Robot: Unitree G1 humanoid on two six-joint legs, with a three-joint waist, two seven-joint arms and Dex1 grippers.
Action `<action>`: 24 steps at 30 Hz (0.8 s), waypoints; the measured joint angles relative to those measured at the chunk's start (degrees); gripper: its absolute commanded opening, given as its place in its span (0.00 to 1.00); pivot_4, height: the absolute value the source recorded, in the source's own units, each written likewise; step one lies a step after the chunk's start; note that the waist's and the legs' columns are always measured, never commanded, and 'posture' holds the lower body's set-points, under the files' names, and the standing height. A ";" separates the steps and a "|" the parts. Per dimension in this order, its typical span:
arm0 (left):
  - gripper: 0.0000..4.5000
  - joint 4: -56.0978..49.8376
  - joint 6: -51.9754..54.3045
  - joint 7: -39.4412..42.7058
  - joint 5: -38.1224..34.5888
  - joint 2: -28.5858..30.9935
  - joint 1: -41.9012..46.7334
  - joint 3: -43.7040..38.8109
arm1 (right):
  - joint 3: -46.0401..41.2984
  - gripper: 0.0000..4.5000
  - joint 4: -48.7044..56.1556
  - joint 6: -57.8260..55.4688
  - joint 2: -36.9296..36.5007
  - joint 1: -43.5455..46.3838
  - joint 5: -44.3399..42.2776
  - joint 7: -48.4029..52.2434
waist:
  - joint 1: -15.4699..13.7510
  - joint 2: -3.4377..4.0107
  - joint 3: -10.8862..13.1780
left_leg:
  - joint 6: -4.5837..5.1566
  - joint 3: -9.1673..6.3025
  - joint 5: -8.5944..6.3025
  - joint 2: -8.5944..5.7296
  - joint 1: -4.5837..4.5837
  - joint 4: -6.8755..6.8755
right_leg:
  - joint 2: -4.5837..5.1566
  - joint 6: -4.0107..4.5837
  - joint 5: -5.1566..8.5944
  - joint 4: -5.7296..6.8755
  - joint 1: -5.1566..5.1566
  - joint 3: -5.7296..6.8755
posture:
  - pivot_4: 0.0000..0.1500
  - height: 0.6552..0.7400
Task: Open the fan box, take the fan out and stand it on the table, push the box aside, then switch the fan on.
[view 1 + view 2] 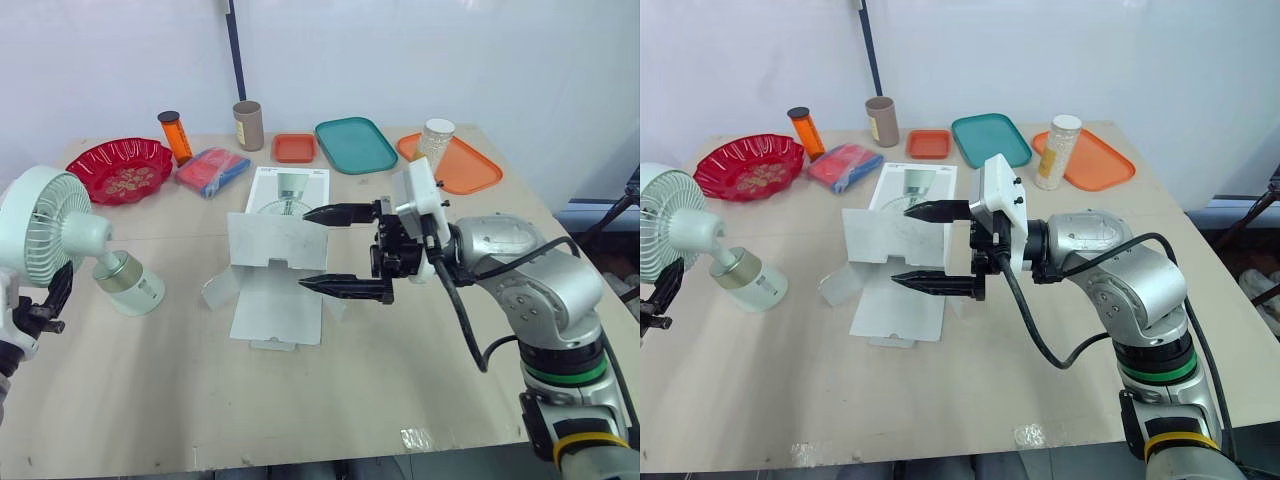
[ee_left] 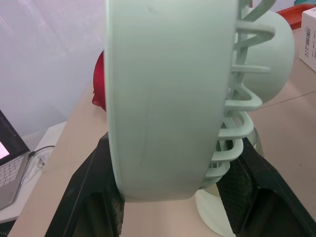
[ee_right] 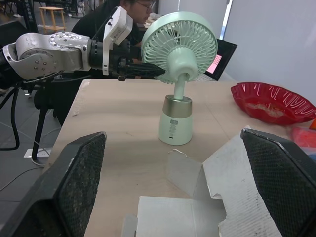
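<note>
The fan, pale green, stands outside its packaging near the left edge of the table; its base rests on the tabletop and its round head leans toward the robot's left side. The fan box, white card, lies flat at the middle of the table, well apart from the fan, with its flaps folded open; what the interior holds cannot be told.

Containers along the far edge: a red bowl with a gold-brown pattern on its bottom, empty; an orange bottle with a dark cap, upright; a brown cylindrical canister, upright; a small orange tray beside a teal tray; a larger orange tray with a white-lidded jar standing just in front of it. A blue and red packet lies between the bowl and the box.

The left gripper sits at the table's left edge, its jaws clamped on the rim of the fan's head, one finger to each side. The right arm reaches in from the right, forearm roughly level; the right gripper hangs above the box, pointing toward the fan, jaws spread wide and holding nothing.
</note>
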State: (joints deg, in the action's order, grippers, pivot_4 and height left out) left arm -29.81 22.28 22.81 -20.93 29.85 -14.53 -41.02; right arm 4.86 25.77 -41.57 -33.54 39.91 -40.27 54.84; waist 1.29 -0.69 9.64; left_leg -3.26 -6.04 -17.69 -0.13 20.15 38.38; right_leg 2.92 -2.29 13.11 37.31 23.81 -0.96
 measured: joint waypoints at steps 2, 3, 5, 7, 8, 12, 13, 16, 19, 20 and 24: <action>0.45 0.00 0.41 -0.40 -0.74 -0.37 0.19 0.01 | 0.00 1.00 0.00 0.00 -0.05 0.00 0.00 0.01 | 0.00 0.02 -0.01 | 0.00 0.00 0.00 0.00 0.00 0.00 | 0.00 0.00 0.00 0.00 0.00 0.00 | 1.00 0.83; 0.45 0.00 0.79 -0.93 -1.20 -0.99 0.50 0.03 | 0.00 1.00 0.00 0.00 -0.07 0.01 0.00 0.01 | 0.00 0.05 -0.03 | 0.00 0.00 0.00 0.00 0.00 0.00 | 0.00 0.00 0.00 0.00 -0.01 0.00 | 1.00 0.83; 0.45 -0.07 1.41 -1.55 -2.14 -1.88 0.94 0.11 | 0.00 1.00 -0.01 0.00 -0.09 0.01 0.01 0.00 | -0.01 0.07 -0.04 | 0.00 -0.02 0.00 -0.01 0.00 0.00 | 0.00 0.00 0.00 -0.01 -0.02 0.01 | 1.00 0.83; 0.45 -0.24 2.71 -2.48 -3.74 -2.84 1.68 0.45 | 0.00 1.00 -0.02 0.00 -0.09 0.01 0.04 -0.01 | -0.02 0.14 -0.09 | 0.00 -0.03 0.00 -0.03 -0.01 0.01 | 0.01 -0.01 0.01 -0.01 -0.04 0.01 | 1.00 0.83; 0.45 -0.38 2.92 -2.67 -4.30 -3.33 1.81 0.61 | 0.00 1.00 -0.02 0.00 -0.09 0.01 0.04 -0.01 | -0.02 0.16 -0.10 | 0.00 -0.03 0.00 -0.02 -0.02 0.01 | 0.01 -0.01 0.01 -0.01 -0.05 0.01 | 1.00 0.83; 0.45 -0.63 2.94 -2.67 -4.87 -3.57 1.71 1.52 | 0.00 1.00 -0.05 0.00 -0.11 0.03 0.09 0.00 | -0.03 0.28 -0.17 | 0.00 -0.07 0.00 -0.04 -0.10 0.00 | 0.01 -0.03 0.02 -0.03 -0.15 0.01 | 1.00 0.83; 0.45 -0.57 2.97 -2.66 -5.02 -3.49 1.78 1.66 | 0.00 1.00 -0.11 0.00 -0.11 0.03 0.12 0.00 | -0.03 0.28 -0.17 | 0.00 -0.08 0.00 -0.04 -0.15 0.00 | 0.01 -0.03 0.03 -0.05 -0.22 0.02 | 1.00 0.83; 0.45 -0.13 3.15 -2.66 -5.54 -3.11 2.30 1.75 | 0.00 1.00 -0.15 0.00 -0.11 0.14 0.40 0.00 | -0.03 0.28 -0.17 | 0.01 -0.12 0.00 -0.06 -0.32 -0.01 | 0.00 -0.10 0.08 -0.11 -0.41 0.02 | 1.00 0.83; 0.45 0.32 3.23 -2.66 -6.04 -3.00 2.67 1.73 | 0.00 1.00 -0.15 0.01 -0.11 0.26 0.65 -0.02 | -0.04 0.28 -0.17 | 0.01 -0.16 0.00 -0.09 -0.36 -0.03 | 0.01 -0.14 0.14 -0.11 -0.47 0.02 | 1.00 0.83; 0.45 0.48 3.32 -2.66 -6.37 -2.97 2.68 1.68 | 0.01 1.00 -0.15 0.01 -0.11 0.26 0.70 -0.04 | -0.04 0.28 -0.17 | 0.01 -0.17 0.00 -0.09 -0.36 -0.04 | 0.01 -0.13 0.14 -0.11 -0.46 0.02 | 1.00 0.83; 0.45 0.71 3.59 -2.58 -7.07 -2.52 2.54 1.68 | 0.06 1.00 -0.15 0.01 -0.09 0.27 0.78 -0.05 | -0.05 0.28 -0.17 | 0.01 -0.19 0.00 -0.10 -0.36 -0.04 | 0.02 -0.13 0.14 -0.11 -0.47 0.02 | 1.00 0.83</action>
State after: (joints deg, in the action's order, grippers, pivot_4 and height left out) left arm -29.10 25.87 20.24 -27.99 27.33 -11.99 -39.35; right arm 4.93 25.62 -41.56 -33.63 40.18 -39.49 54.79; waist 1.24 -0.41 9.47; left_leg -3.25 -6.23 -17.69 -0.22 19.80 38.34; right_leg 2.94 -2.43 13.25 37.19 23.35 -0.94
